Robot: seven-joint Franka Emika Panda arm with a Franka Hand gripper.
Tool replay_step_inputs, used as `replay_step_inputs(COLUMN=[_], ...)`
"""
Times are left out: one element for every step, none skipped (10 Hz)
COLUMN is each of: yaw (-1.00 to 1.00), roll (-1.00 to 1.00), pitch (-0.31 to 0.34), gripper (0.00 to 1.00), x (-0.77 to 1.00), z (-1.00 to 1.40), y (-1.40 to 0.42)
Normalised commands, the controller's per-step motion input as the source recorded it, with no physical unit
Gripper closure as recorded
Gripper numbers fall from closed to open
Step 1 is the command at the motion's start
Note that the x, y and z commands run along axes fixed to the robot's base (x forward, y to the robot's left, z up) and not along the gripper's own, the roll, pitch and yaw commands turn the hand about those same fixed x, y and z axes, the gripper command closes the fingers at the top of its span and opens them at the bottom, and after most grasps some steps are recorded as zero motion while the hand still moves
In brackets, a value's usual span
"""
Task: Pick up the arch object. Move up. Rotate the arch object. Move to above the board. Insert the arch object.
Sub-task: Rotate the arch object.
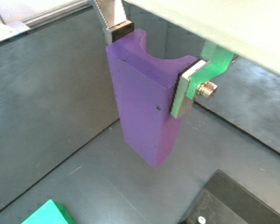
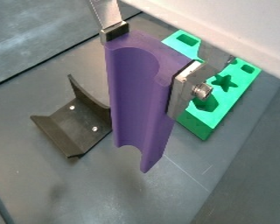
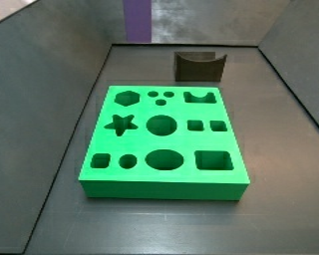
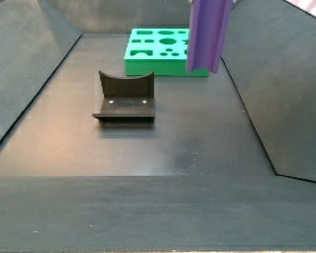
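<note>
**One purple arch object held aloft, one board, one fixture**

The dark grey desk point(image 4: 188, 148) was the largest thing in view, a single flat floor with sloped walls rising around it. On it lay one board point(image 3: 163, 137), a thick bright green rectangular slab. In a side view its top showed thirteen cut-outs: a hexagon, three small circles and an arch-like notch in the far row; a star, one large circle and two small squares in the middle row; and a small square, a small circle, an oval and a large square in the near row. The board point(image 4: 161, 49) lay flat, near the back of the desk in the other side view.

Next in size was the single arch object point(image 2: 140, 101), a long slim purple prism. It hung upright and clear of the desk, its lower end in the air, with a curved groove running down one long face. In both side views it stood above the floor, its top cut off by the frame edge point(image 4: 209, 35) point(image 3: 137, 18).

One fixture point(image 4: 122, 97), a dark bracket with a curved back, sat on the desk, well apart from the board.

The hand point(image 1: 154, 61) was pinching the arch object near its upper end, one silver finger point(image 1: 192, 84) pressed against a side face and the other finger point(image 1: 115, 31) against the opposite face.
</note>
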Motion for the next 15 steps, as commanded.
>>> replay_step_inputs(yaw=[0.1, 0.07, 0.04, 0.03, 0.02, 0.01, 0.01, 0.0, 0.0, 0.0, 0.0, 0.0, 0.0, 0.0, 0.0], roll=[-0.21, -0.19, -0.15, -0.12, -0.11, -0.08, -0.07, -0.05, -0.03, -0.02, -0.02, -0.02, -0.02, -0.02, -0.02], pitch=[-0.02, -0.036, -0.043, -0.059, -0.064, -0.062, -0.061, -0.055, -0.051, -0.035, -0.035, -0.032, -0.033, -0.034, -0.034], gripper=[1.0, 1.0, 1.0, 1.0, 1.0, 1.0, 1.0, 1.0, 1.0, 1.0, 1.0, 1.0, 1.0, 1.0, 1.0], x=[0.01, 0.03, 0.02, 0.02, 0.02, 0.02, 0.02, 0.02, 0.02, 0.0, 0.0, 0.0, 0.0, 0.0, 0.0], z=[-1.0, -1.0, -1.0, -1.0, -1.0, -0.89, -0.77, -0.54, -0.32, -0.26, -0.26, -0.27, -0.27, -0.26, -0.26], y=[0.0, 0.01, 0.0, 0.01, 0.01, 0.01, 0.01, 0.01, 0.02, 0.01, 0.01, 0.01, 0.01, 0.01, 0.01])
